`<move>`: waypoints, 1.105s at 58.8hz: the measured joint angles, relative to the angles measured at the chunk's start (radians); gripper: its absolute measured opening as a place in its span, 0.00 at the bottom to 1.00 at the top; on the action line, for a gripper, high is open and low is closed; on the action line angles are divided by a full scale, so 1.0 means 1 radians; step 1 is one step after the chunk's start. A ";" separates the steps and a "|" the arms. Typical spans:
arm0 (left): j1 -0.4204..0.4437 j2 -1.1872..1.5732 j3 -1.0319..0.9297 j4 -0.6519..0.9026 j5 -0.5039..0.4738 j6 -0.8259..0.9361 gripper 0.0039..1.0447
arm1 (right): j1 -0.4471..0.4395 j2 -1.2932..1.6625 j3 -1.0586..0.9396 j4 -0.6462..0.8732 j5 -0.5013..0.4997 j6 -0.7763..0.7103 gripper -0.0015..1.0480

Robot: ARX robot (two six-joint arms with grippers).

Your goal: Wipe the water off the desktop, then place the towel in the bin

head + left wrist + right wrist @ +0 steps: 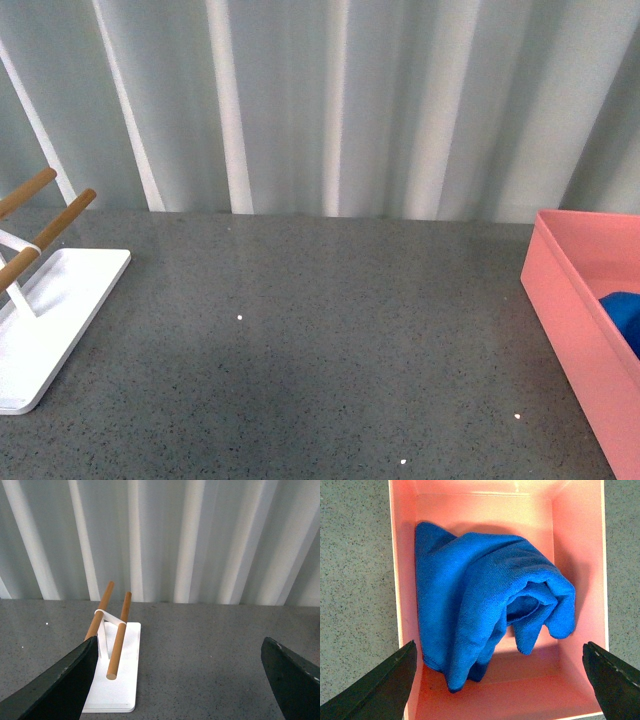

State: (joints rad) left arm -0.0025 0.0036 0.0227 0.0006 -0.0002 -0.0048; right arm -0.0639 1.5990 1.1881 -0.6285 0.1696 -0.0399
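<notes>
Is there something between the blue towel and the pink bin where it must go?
No. The crumpled royal-blue microfibre towel already lies inside the salmon-pink rectangular plastic bin. The right gripper hangs open above it, holding nothing.

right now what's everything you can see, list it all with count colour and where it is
desktop: one, dark grey with light speckles, spans the whole foreground
bin: one, salmon pink, on the desktop at the right edge of the front view
towel: one, royal blue, crumpled inside the bin, apart from both pincers
rack: one, white flat base with brown wooden rods, on the desktop at the far left
backdrop: one, pale ribbed panelling, behind the desktop
white specks: a few, scattered on the desktop
left pincer: one, black, open, holding nothing, pointing toward the rack
right pincer: one, black, open, holding nothing, above the bin and towel
</notes>
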 joint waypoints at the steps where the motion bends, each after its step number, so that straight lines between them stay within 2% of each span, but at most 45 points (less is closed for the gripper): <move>1: 0.000 0.000 0.000 0.000 0.000 0.000 0.94 | 0.000 0.000 0.000 0.000 0.000 0.000 0.93; 8: 0.000 0.000 0.000 0.000 0.000 0.000 0.94 | -0.003 -0.003 -0.012 0.028 -0.018 0.004 0.93; 12: 0.000 0.000 0.000 0.000 0.000 0.000 0.94 | -0.012 -0.059 -0.170 0.346 -0.143 0.018 0.83; 14: 0.000 0.000 0.000 0.000 -0.002 0.000 0.94 | -0.014 -0.098 -0.296 0.566 -0.224 0.022 0.76; 15: 0.000 0.000 0.000 0.000 -0.003 0.000 0.94 | -0.014 -0.107 -0.328 0.621 -0.229 0.023 0.75; 17: 0.000 0.000 0.000 0.000 -0.002 0.000 0.94 | -0.010 -0.138 -0.447 0.836 -0.233 0.023 0.68; 18: 0.000 0.000 0.000 0.000 0.000 0.000 0.94 | -0.008 -0.145 -0.475 0.889 -0.235 0.023 0.66; 20: 0.000 0.000 0.000 0.000 0.000 0.000 0.94 | -0.005 -0.167 -0.569 1.101 -0.240 0.023 0.60; 23: 0.000 -0.001 0.000 0.000 0.000 0.000 0.94 | -0.001 -0.195 -0.650 1.337 -0.237 0.023 0.51; 26: 0.000 0.000 0.000 0.000 0.000 0.000 0.94 | 0.001 -0.240 -0.697 1.457 -0.231 0.023 0.43; 31: 0.000 0.000 0.000 0.000 0.000 0.000 0.94 | 0.008 -0.311 -0.761 1.512 -0.224 0.023 0.29; 34: 0.000 -0.001 0.000 0.000 0.000 0.000 0.94 | 0.034 -0.343 -0.806 1.518 -0.183 0.023 0.21; 40: 0.000 0.000 0.000 0.000 0.000 0.000 0.94 | 0.061 -0.392 -0.889 1.518 -0.180 0.021 0.03; 65: 0.000 -0.001 0.000 0.000 0.000 0.000 0.94 | 0.063 -0.669 -1.074 1.432 -0.175 0.023 0.03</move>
State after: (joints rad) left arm -0.0025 0.0029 0.0227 0.0006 -0.0006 -0.0048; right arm -0.0013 0.9302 0.1139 0.8040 -0.0051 -0.0166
